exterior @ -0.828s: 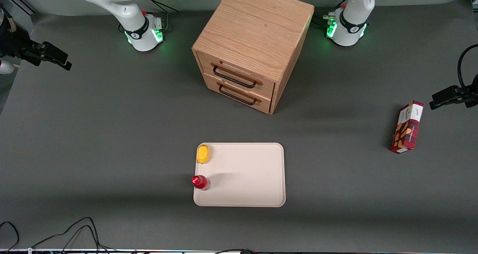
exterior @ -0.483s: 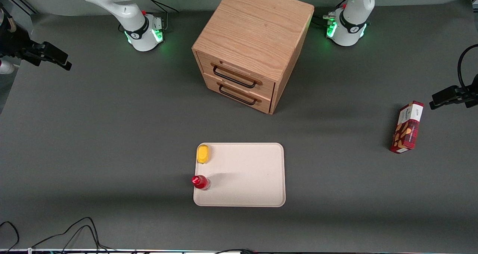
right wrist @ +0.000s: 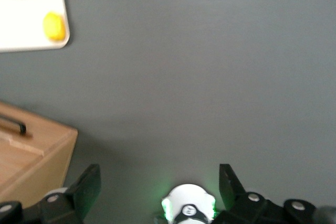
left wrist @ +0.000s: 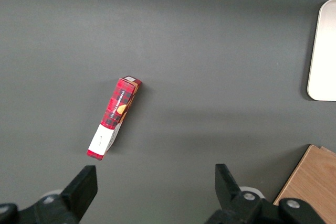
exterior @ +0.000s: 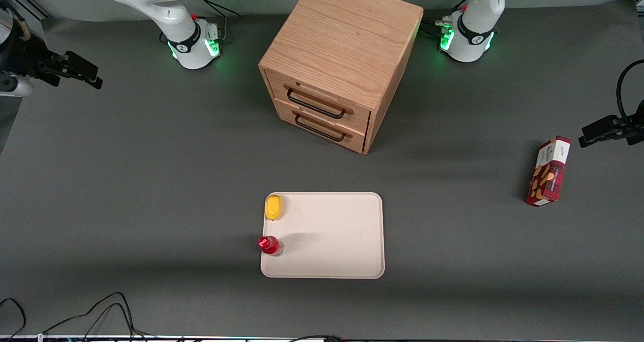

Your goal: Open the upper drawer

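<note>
Shows the gripper (exterior: 86, 75) at the working arm's end of the table, well apart from the cabinet (exterior: 347, 35); finds it nudged a little toward the cabinet and turned slightly compared with a moment ago; reads as the start of the approach, nothing more.

Confirms through the right wrist view the gripper (right wrist: 157, 184) with fingers (right wrist: 86, 187) spread wide, holding nothing, over bare table (right wrist: 210, 77).

Places the upper drawer (exterior: 314, 96) at the top of the cabinet's front, flush and fully closed, black handle (exterior: 316, 104) untouched; leaves the lower drawer (exterior: 322, 125) just beneath it, also closed.

Leaves the rest unmoved: tray (exterior: 337, 231) nearer the front camera than the cabinet, with a yellow piece (exterior: 274, 207) and a red bottle (exterior: 270, 245) along its edge; a red box (exterior: 548, 171) toward the parked arm's end.

Means the task is barely begun; calls next, probably, for a long sweep to the drawer front, then closing on the upper handle, not the twin below; risks catching the wrong one, since they sit close together.
</note>
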Controlling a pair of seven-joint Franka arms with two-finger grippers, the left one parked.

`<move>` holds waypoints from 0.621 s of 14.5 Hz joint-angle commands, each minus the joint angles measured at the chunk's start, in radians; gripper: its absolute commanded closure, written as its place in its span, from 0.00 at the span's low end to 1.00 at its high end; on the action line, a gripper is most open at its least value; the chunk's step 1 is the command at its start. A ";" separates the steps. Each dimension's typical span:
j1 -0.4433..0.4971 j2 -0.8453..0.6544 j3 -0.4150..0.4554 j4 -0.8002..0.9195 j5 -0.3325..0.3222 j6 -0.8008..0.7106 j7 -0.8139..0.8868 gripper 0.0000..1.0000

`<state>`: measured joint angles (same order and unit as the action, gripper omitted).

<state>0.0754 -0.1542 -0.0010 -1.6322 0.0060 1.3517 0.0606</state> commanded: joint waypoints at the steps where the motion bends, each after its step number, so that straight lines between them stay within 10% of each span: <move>1: 0.015 0.016 0.018 0.034 0.055 -0.028 -0.184 0.00; 5: 0.029 0.154 0.114 0.184 0.109 -0.028 -0.354 0.00; 9: 0.033 0.304 0.150 0.245 0.384 -0.017 -0.426 0.00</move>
<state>0.1045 0.0359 0.1546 -1.4712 0.2761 1.3530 -0.3165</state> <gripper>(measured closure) 0.000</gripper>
